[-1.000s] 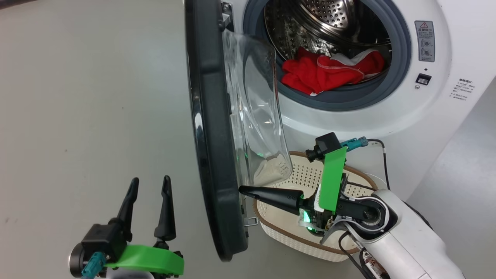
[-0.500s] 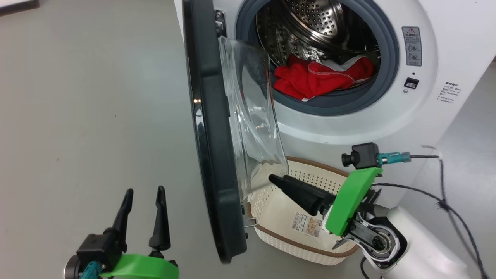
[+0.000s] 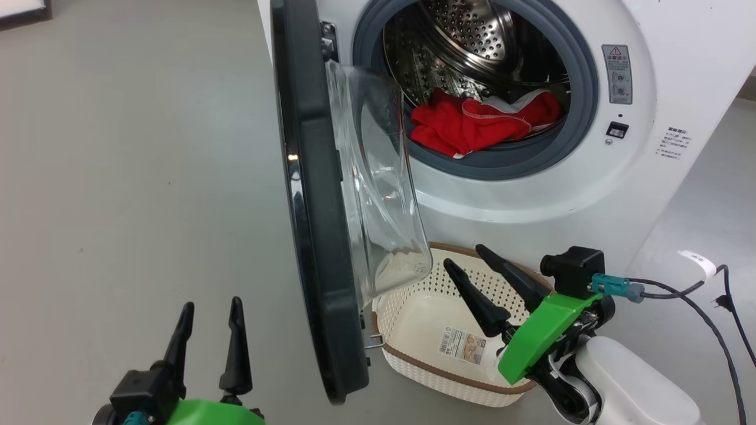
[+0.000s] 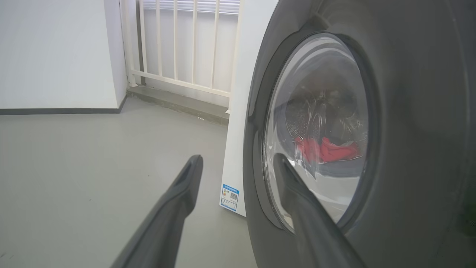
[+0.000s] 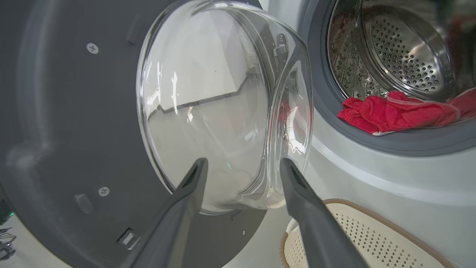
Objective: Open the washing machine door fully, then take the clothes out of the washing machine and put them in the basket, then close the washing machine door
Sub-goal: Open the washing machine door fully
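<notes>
Head view, nearest first: two grippers in play. At the near left, the left gripper [image 3: 212, 305] hangs over bare floor [image 3: 118, 177], its two fingers spread with nothing between them. At the near right, the right gripper [image 3: 463, 255] hangs over the right side of the basket [image 3: 431, 381], its two fingers also apart and holding nothing, tips aimed far-left.

One basket, on the floor just in front of the washing machine [image 3: 531, 195], with one sticker [image 3: 463, 346] on its bottom. One door [image 3: 313, 206], swung out on its left hinge and edge-on to the head camera, its clear bowl [image 3: 378, 195] bulging right above the basket's left end. Farther back there is one steel drum [image 3: 472, 35] and one red bundle of clothes [image 3: 472, 121] with white trim at its front lip; how many garments, can't tell. Two labels [image 3: 617, 74] sit on the machine's front right. One cable [image 3: 697, 295] trails on the right floor.

Against half a second ago, the head camera has shifted. The right gripper has turned: then it was side-on with its tip close under the bowl, now both fingers show, farther right and apart from the door. The door's swing, the clothes and the left gripper's spread match.
</notes>
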Available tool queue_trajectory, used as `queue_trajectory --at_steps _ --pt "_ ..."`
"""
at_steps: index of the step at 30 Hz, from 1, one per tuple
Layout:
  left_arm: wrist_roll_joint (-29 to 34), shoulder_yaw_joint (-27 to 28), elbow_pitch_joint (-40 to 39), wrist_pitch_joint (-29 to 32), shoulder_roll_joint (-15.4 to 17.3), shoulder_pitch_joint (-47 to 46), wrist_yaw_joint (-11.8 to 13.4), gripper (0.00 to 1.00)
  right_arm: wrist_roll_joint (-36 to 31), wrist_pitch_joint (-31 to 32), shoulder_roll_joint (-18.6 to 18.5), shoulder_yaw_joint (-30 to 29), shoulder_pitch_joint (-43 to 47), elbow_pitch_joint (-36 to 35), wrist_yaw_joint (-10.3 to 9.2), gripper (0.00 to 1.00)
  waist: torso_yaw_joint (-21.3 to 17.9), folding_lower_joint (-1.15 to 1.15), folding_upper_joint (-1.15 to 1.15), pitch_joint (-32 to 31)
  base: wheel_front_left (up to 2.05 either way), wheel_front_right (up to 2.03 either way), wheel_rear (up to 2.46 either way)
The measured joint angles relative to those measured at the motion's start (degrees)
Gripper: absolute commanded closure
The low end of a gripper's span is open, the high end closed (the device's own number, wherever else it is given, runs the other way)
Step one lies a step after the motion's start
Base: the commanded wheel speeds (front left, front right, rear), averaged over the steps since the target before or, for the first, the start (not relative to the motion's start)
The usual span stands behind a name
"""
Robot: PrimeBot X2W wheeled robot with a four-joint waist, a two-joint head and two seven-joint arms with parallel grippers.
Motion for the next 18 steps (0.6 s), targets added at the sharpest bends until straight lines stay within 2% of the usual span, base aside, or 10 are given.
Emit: queue_trajectory --at_steps 4,11,18 --pt "0.2 0.0 -0.3 0.0 0.0 0.0 0.0 0.0 -6.2 -3.2 1.2 -2.1 0.0 1.7 0.01 0.0 -0.1 0.0 0.0 -0.2 0.0 0.0 0.0" --pt "0.5 0.0 -0.9 0.0 0.0 0.2 0.0 0.0 -14.8 -5.4 4.0 -9.5 4.0 1.5 0.01 0.0 0.1 0.0 0.0 -0.7 0.0 0.0 0.0" --pt "0.6 0.2 -1.1 0.0 0.0 1.3 0.1 0.0 -24.2 -5.5 7.2 -16.9 8.8 -3.1 0.01 0.0 0.1 -0.01 0.0 -1.2 0.0 0.0 0.0"
